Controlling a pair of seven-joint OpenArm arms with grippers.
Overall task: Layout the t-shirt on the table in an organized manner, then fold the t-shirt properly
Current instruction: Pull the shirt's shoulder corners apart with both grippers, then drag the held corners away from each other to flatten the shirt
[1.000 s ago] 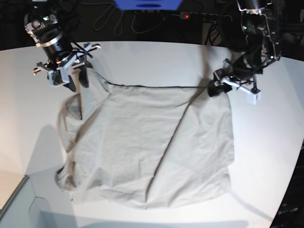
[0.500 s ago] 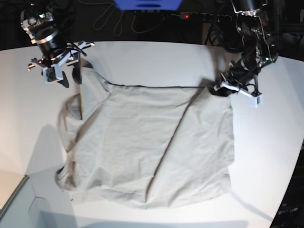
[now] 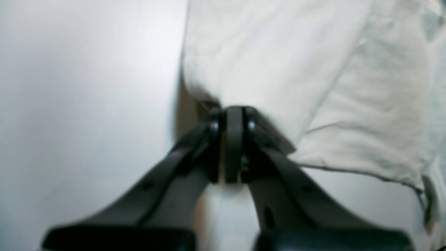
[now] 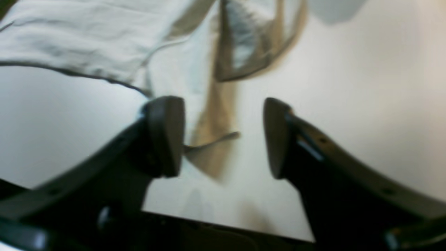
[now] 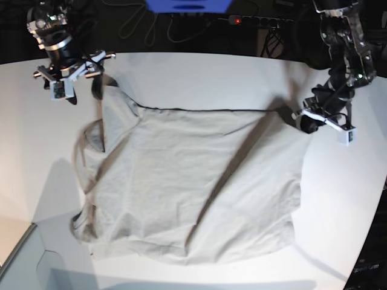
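Note:
The light grey-beige t-shirt [image 5: 193, 181] lies spread and wrinkled on the white table [image 5: 199, 78], with a long diagonal crease through its middle. My left gripper [image 5: 307, 124] is shut on the shirt's far right corner; in the left wrist view the shut gripper [image 3: 231, 116] pinches the cloth [image 3: 278, 62] at its edge. My right gripper [image 5: 83, 92] is open and empty, raised just beyond the shirt's far left corner. In the right wrist view the gripper [image 4: 223, 136] is open above the table, with a strip of the shirt [image 4: 87, 35] reaching between its fingers.
A blue object [image 5: 187, 5], a power strip with a red light [image 5: 260, 21] and cables lie behind the table's far edge. The table's curved edge runs at the lower left, beside a grey surface [image 5: 24, 266].
My left gripper has moved right, pulling the shirt's far right corner outward and stretching the cloth. My right gripper has drawn back toward the far left, away from the shirt.

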